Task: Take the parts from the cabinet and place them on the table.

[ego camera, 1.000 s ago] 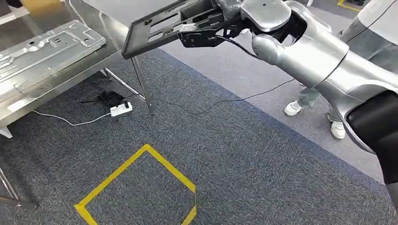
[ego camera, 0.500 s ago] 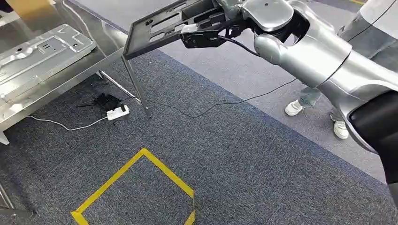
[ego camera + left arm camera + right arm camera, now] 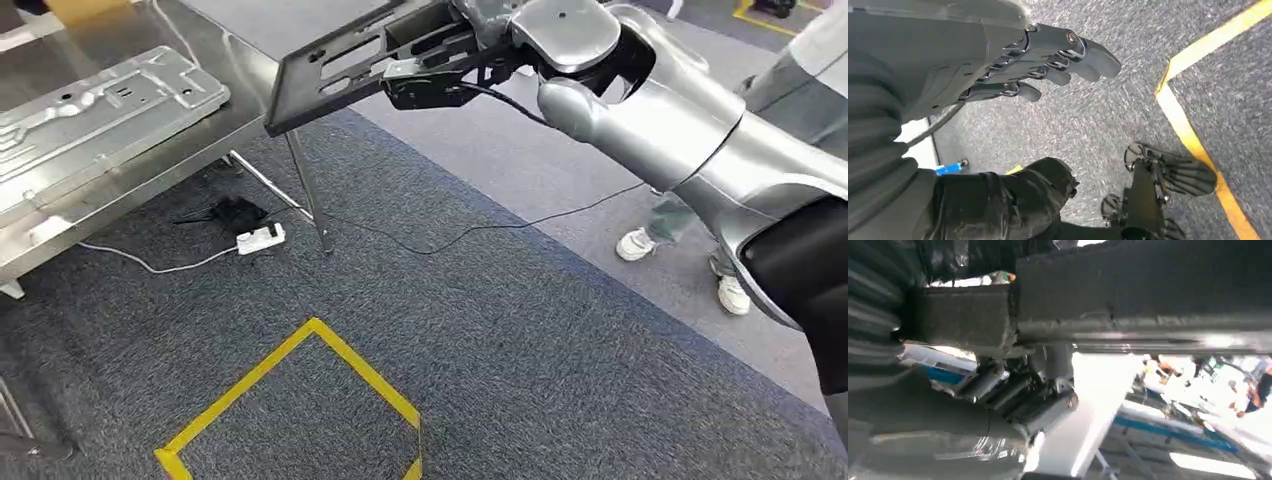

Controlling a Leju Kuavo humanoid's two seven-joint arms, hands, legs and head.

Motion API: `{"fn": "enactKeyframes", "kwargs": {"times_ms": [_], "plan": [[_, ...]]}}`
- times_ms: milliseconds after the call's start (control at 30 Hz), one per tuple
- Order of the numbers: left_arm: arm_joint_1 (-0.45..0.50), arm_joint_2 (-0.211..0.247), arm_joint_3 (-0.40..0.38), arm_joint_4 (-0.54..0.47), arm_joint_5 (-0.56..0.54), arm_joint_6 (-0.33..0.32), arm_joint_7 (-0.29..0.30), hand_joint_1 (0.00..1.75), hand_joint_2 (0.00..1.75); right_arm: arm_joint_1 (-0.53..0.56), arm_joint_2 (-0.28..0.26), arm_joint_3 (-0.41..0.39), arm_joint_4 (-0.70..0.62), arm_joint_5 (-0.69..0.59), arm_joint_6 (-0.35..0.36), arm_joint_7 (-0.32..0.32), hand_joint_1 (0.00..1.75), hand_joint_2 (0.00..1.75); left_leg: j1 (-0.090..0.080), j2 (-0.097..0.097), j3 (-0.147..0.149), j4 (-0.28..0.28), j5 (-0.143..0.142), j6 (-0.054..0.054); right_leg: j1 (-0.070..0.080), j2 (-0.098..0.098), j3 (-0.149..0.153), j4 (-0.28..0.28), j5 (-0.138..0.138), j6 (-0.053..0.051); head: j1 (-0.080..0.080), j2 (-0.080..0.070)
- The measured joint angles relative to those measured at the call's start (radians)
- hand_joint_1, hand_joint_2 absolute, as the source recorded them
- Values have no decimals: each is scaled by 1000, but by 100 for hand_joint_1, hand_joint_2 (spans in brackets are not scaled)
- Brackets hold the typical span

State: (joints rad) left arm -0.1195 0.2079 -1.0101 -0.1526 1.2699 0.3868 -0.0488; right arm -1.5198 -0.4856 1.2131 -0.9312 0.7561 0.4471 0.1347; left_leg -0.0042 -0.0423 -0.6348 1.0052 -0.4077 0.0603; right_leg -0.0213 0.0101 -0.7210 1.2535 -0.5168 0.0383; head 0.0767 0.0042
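My right hand [image 3: 440,72] grips a dark flat metal part [image 3: 335,70] with slots, holding it out level past the corner of the steel table [image 3: 195,140]. In the right wrist view the dark part [image 3: 1148,300] crosses the picture, with the fingers [image 3: 1018,395] curled beneath it. A silver stamped metal part [image 3: 95,115] lies flat on the table at the upper left. My left hand [image 3: 1048,60] hangs over the carpet with nothing in it, its fingers loosely extended.
A table leg [image 3: 305,190] stands on the grey carpet beside a white power strip [image 3: 260,238] and a black cable [image 3: 500,222]. Yellow floor tape [image 3: 300,385] marks a square in front. A person's legs and white shoes [image 3: 690,265] stand at the right.
The view has shifted slightly as the camera moved. My right hand still grips the dark part by the table corner, at about the same place.
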Motion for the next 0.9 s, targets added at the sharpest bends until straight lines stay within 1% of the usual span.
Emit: {"fn": "enactKeyframes", "kwargs": {"times_ms": [33, 67, 100, 133, 167, 200, 233, 267, 300, 333, 367, 400, 433, 467, 500, 533, 567, 600, 633, 667, 733, 767, 800, 833, 867, 900], "plan": [[0, 0, 0, 0, 0, 0, 0, 0, 175, -2, 0, 0, 0, 0, 0, 0, 175, 175, 1, -11, 0, 9, -6, -4, -1, 6, 44, -93, 50, 0, 0, 0], [1, -1, 0, 0, 1, 0, 0, 0, 175, -3, -1, 0, 0, 0, 0, 0, 175, 175, 2, -21, -2, 19, -12, -9, -4, 26, 86, -179, 88, -1, 0, 0], [1, -2, 0, 0, 1, 0, 0, 0, 175, -4, -1, 0, 0, 0, 0, 0, 175, 175, 1, -29, -14, 26, -16, -15, -10, 82, 98, -199, 64, -2, -2, 0], [-2, -2, 0, 0, 1, 0, 0, 0, 175, -5, 0, 0, -2, 0, 0, 0, 175, 175, 0, -39, -23, 40, -15, -18, -8, 71, 96, -207, 72, -5, -7, 0], [-3, -2, 0, 0, 1, 0, 0, 0, 175, -2, 0, 0, -2, 0, 0, -1, 175, 175, 6, -47, -27, 36, -12, -25, -2, 57, 95, -206, 71, -9, -3, 0], [-1, -2, 0, 0, 1, 0, 0, 0, 175, -2, -1, 0, -1, 1, 1, 0, 175, 175, 8, -60, -29, 30, -8, -31, 2, 48, 97, -206, 71, -15, -3, 0], [2, -2, 0, 0, 1, -1, 0, 0, 175, -3, 0, 0, -1, 1, 0, -1, 175, 175, 8, -72, -31, 28, -5, -37, -1, 34, 99, -212, 74, -22, -2, 0], [4, -3, 0, 0, 2, -1, 0, 0, 175, -4, 0, 0, -2, 1, 0, -1, 175, 175, 9, -59, -38, 32, -12, -38, -7, 20, 106, -221, 79, -29, -3, 0], [5, -5, 0, 0, 1, 0, 1, 0, 175, -4, 0, 0, -3, 1, 0, -1, 175, 175, 2, -14, -47, 60, -33, -46, -6, 9, 111, -228, 80, -33, -8, 0], [4, -5, 0, 0, 1, 0, 1, 0, 175, -6, 0, 0, -3, 2, 1, -1, 175, 175, 5, 14, -76, 122, -67, -54, -4, -2, 113, -230, 80, -38, -8, 0], [2, -4, 0, 0, 3, 0, 1, 0, 175, -7, 0, 0, -3, 2, 1, -1, 175, 175, 9, 28, -114, 201, -102, -58, -2, -12, 112, -230, 80, -39, -9, 0], [2, -5, 0, 0, 4, 1, 1, 0, 175, -6, 0, 0, -3, 2, 1, -2, 175, 175, 12, 33, -149, 271, -127, -61, 0, -23, 113, -230, 79, -40, -10, 0], [2, -5, 0, 0, 4, 1, 1, 0, 175, -4, 1, 0, -3, 2, 2, -3, 175, 175, 14, 35, -175, 318, -136, -62, 1, -34, 113, -230, 77, -40, -10, 0], [3, -5, 0, 0, 5, 1, 0, 0, 175, -3, 1, 0, -3, 2, 2, -3, 175, 175, 15, 36, -175, 313, -120, -62, 2, -45, 113, -230, 76, -40, -10, 0], [3, -6, 0, 0, 5, 1, 0, 0, 175, -2, 1, 0, -3, 2, 3, -3, 175, 175, 15, 38, -152, 264, -88, -61, 2, -55, 114, -229, 74, -40, -10, 0], [3, -6, 0, 0, 5, 1, 0, 0, 175, -3, 1, 0, -3, 2, 4, -3, 175, 175, 15, 43, -107, 177, -44, -59, 3, -66, 117, -229, 71, -37, -10, 0], [3, -6, 0, 0, 5, 1, 0, 0, 175, -3, 1, 0, -4, 2, 4, -3, 175, 175, 13, 64, -53, 80, -3, -55, 3, -75, 122, -229, 68, -34, -10, 0], [2, -6, 0, 0, 5, 1, 0, 0, 175, -3, 1, 0, -4, 2, 5, -3, 175, 175, 2, 108, -26, 24, -13, -53, 5, -84, 127, -231, 65, -30, -10, 0], [1, -5, 0, 0, 5, 1, 0, 0, 175, -4, 0, 0, -4, 2, 5, -3, 175, 175, -8, 108, -19, 16, -12, -42, 13, -91, 127, -230, 62, -25, -9, 0], [0, -6, 0, 0, 5, 2, 1, 0, 175, -5, 0, 0, -4, 2, 6, -3, 175, 175, -8, 92, -22, 21, -13, -34, 13, -96, 128, -233, 62, -20, -10, 0], [1, -5, 0, 0, 5, 5, 5, 0, 175, -4, 2, 0, -6, 2, 6, -3, 175, 175, -11, 73, -22, 19, -14, -28, 14, -116, 137, -237, 57, -10, -8, 0], [1, -4, 0, 0, 5, 8, 6, 0, 175, -5, 3, 0, -8, 2, 6, -3, 175, 175, -4, 64, -10, 7, -10, -19, 11, -117, 140, -235, 49, -2, -9, 0], [4, -5, 0, 0, 6, 9, 8, 0, 175, -5, 0, 0, -8, 2, 7, -3, 175, 175, -1, 53, -3, 1, -8, -13, 5, -69, 133, -211, 31, 1, -4, 0], [3, -5, 0, 0, 6, 9, 9, 0, 175, -8, 1, 0, -8, 3, 7, -3, 175, 175, -1, 46, -1, 0, -8, -5, 5, -37, 107, -153, -1, -2, -2, 0], [0, -5, 0, 0, 6, 9, 10, 0, 175, -8, 0, 0, -8, 3, 7, -3, 175, 175, -1, 36, 0, 1, -9, -2, 6, -20, 64, -69, -38, -3, 1, 0], [-2, -5, 0, 0, 6, 10, 10, 0, 175, -7, 0, 0, -8, 3, 8, -3, 175, 175, -2, 24, 1, 1, -10, 1, 7, -12, 20, 13, -68, -2, 0, 0]]}}
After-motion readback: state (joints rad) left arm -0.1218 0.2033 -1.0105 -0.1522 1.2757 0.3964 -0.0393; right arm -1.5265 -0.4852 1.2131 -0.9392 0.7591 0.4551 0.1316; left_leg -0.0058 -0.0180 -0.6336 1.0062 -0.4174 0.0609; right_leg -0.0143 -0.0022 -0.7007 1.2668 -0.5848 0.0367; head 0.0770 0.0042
